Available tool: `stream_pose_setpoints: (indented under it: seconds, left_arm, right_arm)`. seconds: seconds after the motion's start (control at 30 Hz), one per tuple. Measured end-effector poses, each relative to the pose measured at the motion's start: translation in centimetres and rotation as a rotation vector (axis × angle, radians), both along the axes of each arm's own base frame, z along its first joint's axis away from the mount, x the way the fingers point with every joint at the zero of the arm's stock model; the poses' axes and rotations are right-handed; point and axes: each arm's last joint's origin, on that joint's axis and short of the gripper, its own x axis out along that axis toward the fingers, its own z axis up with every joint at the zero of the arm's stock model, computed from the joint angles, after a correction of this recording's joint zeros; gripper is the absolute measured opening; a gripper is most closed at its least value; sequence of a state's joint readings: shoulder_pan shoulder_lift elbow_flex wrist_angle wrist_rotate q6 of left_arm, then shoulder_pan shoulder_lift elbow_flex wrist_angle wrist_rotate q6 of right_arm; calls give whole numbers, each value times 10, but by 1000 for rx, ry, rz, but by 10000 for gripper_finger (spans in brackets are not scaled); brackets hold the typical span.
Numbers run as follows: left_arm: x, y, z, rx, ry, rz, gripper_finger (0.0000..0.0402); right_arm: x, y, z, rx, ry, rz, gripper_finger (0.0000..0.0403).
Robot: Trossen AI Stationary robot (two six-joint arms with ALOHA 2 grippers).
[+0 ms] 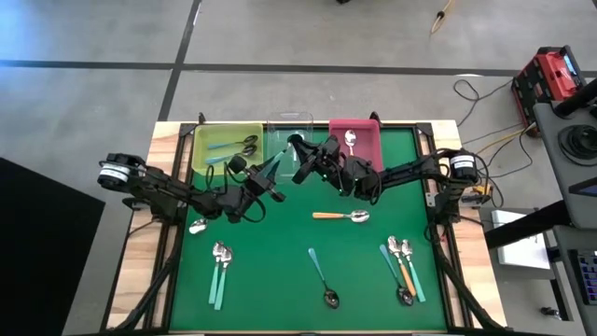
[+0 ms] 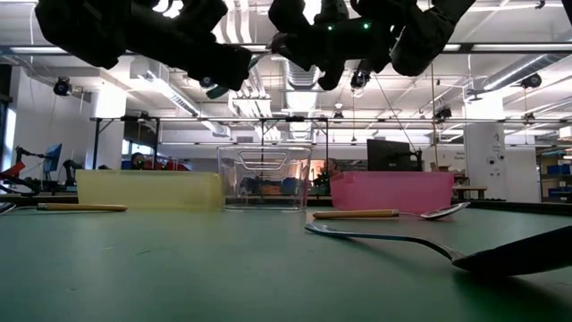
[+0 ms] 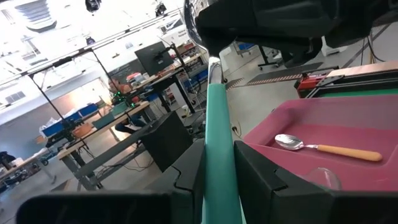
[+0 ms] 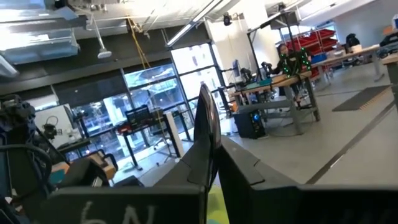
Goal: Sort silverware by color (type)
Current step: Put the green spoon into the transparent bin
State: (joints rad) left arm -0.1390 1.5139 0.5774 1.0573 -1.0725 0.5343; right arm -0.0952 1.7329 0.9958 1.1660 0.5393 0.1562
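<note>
A spoon with a teal handle (image 3: 217,118) and a silver bowl (image 4: 205,115) hangs in the air in front of the clear bin (image 1: 284,131). The right gripper is shut on it; the left one is opening. My left gripper (image 1: 270,171) comes from the table's left and is letting go of the handle. My right gripper (image 1: 300,154) comes from the right and has the bowl end. The yellow bin (image 1: 227,140) at the far left holds dark-bowled teal spoons. In the pink bin (image 1: 359,140) lies an orange-handled spoon (image 3: 323,148). My left gripper still has the teal handle (image 3: 217,146) between its two fingers, which lie roughly level. The handle runs on past the fingertips toward the right gripper. The spoon is lifted clear of the table. My right gripper is shut on the spoon's silver bowl end (image 4: 206,134), which stands edge-on between the two fingers and sticks out past their tips. The fingers slant somewhat upward, coming from the table's right side. The spoon is clear of the table and the bins.
More spoons lie on the green mat: an orange-handled one (image 1: 340,217) in the middle, a teal one (image 1: 322,277) near the front, two teal ones (image 1: 220,271) at the left, several mixed ones (image 1: 401,266) at the right. Another spoon bowl (image 1: 198,226) lies under the left arm.
</note>
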Motion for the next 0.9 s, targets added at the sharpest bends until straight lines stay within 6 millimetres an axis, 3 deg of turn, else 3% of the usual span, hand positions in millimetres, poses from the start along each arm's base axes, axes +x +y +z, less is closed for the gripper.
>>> stream_pose_setpoints:
  seconds: [0.53, 0.9]
  left_arm:
    - [-4, -1, 9, 7, -32, -25, 225]
    - [-38, 2, 41, 45, -84, -157, 241]
  right_arm:
    - [-1, -1, 1, -39, 38, -20, 9]
    - [-10, -5, 16, -42, 150, -37, 9]
